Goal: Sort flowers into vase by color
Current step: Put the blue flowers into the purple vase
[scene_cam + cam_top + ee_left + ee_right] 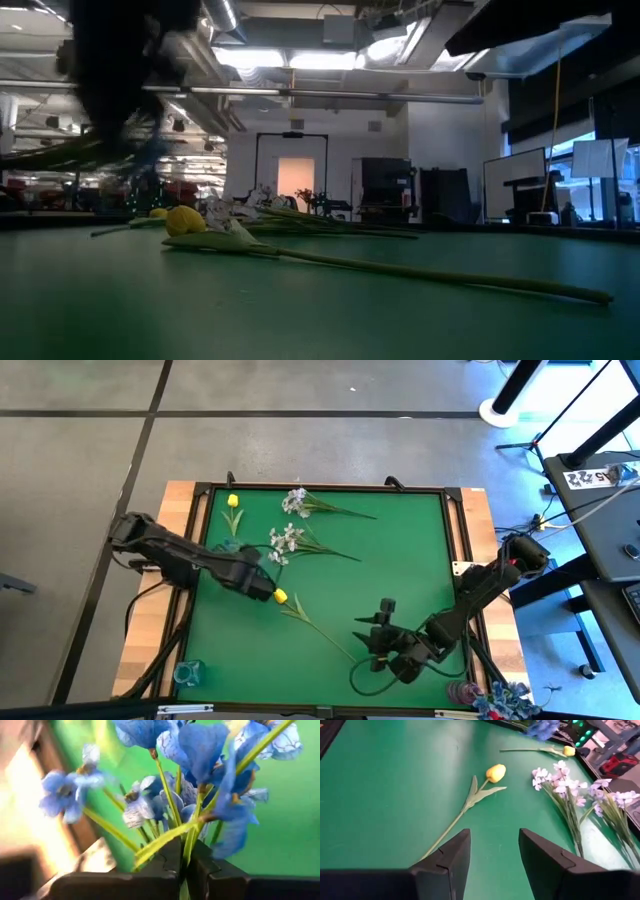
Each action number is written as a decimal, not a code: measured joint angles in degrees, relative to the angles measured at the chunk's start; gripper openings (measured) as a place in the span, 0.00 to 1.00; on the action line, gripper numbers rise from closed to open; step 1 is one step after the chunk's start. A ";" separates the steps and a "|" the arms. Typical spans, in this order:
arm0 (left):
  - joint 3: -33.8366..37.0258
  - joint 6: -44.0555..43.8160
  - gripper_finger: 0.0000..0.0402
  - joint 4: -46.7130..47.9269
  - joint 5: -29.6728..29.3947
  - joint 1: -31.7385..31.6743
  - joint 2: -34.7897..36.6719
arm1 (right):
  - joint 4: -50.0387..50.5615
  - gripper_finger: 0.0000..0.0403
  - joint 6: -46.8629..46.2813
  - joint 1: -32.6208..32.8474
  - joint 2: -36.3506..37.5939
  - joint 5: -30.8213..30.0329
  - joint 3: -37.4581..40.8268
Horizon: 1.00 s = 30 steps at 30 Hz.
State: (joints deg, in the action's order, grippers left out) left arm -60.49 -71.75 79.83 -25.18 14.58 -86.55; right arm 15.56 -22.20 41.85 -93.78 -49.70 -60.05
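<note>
Our left gripper pinches the stems of a blue flower spray above the mat's left side. Our right gripper waits near the front with fingers partly open, facing a yellow tulip lying on the green mat beside two white sprays.

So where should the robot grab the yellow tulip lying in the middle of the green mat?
Best on the bare stem below the leaves of the yellow tulip, coming straight down from above. It lies flat on the green mat, its head is soft, and the open right end effector waits near the stem's end.
</note>
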 joint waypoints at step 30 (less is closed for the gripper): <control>18.17 72.33 0.04 -149.13 1.07 13.15 -16.08 | -20.72 0.41 1.29 -6.25 -3.91 7.33 0.00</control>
State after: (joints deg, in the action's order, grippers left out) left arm -42.32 0.58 -69.30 -24.10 27.73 -102.64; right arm -5.17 -20.91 35.59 -97.69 -42.37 -60.05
